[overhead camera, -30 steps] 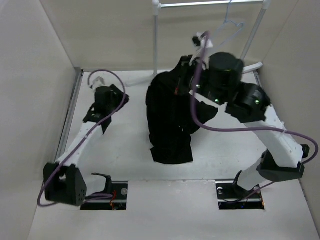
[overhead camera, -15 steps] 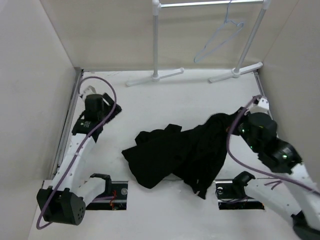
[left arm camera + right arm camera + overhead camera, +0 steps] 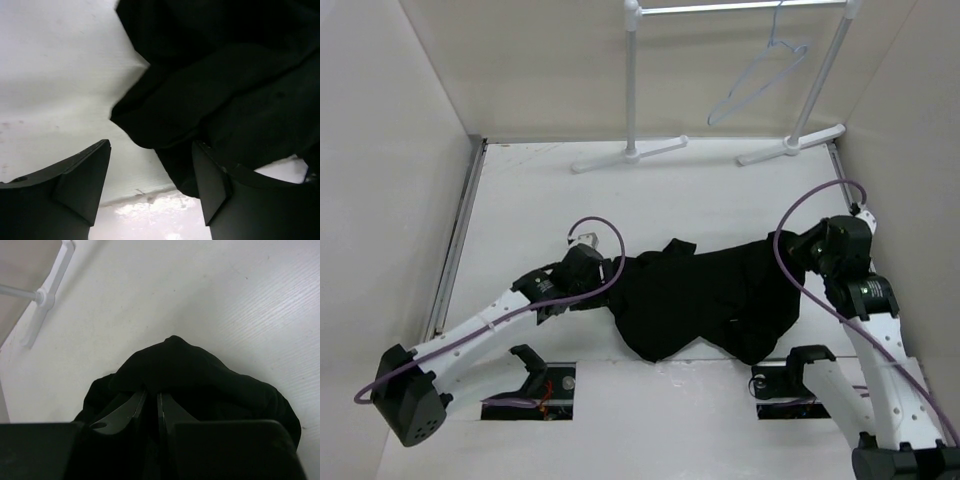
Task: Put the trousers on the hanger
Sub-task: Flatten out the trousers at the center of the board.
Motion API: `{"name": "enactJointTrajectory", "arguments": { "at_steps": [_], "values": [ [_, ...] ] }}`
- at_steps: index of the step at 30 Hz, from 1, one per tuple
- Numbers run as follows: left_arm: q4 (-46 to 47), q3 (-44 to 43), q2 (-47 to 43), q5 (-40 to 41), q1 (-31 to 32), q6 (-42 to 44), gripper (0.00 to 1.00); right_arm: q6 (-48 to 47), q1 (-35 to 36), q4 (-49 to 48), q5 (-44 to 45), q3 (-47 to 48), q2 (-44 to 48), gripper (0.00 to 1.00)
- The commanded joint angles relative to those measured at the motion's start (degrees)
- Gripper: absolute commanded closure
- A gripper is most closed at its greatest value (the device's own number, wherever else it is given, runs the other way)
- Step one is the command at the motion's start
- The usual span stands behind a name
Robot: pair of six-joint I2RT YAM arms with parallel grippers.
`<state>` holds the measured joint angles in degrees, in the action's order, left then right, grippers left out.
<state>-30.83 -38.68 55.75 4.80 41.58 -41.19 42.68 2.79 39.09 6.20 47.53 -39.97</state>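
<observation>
- Trousers (image 3: 710, 300): black, soft, lying in a crumpled heap across the near part of the table (image 3: 720, 190), between the two arms. Legs not laid out straight, folds overlapping, right end lifted off the surface.
- Hanger (image 3: 757, 83): thin pale wire, hooked on the top rail of the rack (image 3: 631, 80) at the far right. Bare, hanging tilted, well apart from the trousers.
- Left gripper (image 3: 150, 175): released, jaws spread wide, low over the table at the left edge of the heap. A dark fold of cloth lying in the gap between the jaws, not pinched.
- Right gripper (image 3: 151, 402): jaws drawn almost together, only a thin slit between them. Tips tucked under a hump of cloth at the right end of the heap, cloth pinched between them.
- Rack: white tubes, two posts with feet on the far part of the table, one rail across the top.
- Progress, as a judgement: early. Nothing draped over the hanger, hanger not taken down, trousers not gathered or folded for hanging.
- Left to do, as a judgement: firm grip on the cloth at both ends, lift, carry to the far right, drape over the hanger's lower bar, then release with the cloth balanced on both sides.
</observation>
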Motion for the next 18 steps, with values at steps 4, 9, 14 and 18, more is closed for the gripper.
{"name": "enactJointTrajectory", "arguments": {
  "at_steps": [4, 9, 14, 18],
  "values": [
    [9.38, 2.99, 2.79, -4.72, 4.51, -7.68, 0.71, -0.14, 6.65, -7.19, 2.94, 3.01, -3.36, 0.83],
    [7.8, 0.8, -1.95, 6.53, 0.4, -6.45, 0.96, 0.74, 7.98, -8.76, 2.33, 1.34, -2.75, 0.83],
    [1.68, -4.89, -7.03, 11.62, -5.42, -5.13, 1.0, 0.39, 8.59, -8.68, 0.93, 0.72, -1.35, 0.83],
    [-14.31, -19.81, -14.51, 23.12, -3.84, -4.25, 1.0, -1.01, 8.59, -6.4, 0.66, 0.64, 0.59, 0.84]
  ]
}}
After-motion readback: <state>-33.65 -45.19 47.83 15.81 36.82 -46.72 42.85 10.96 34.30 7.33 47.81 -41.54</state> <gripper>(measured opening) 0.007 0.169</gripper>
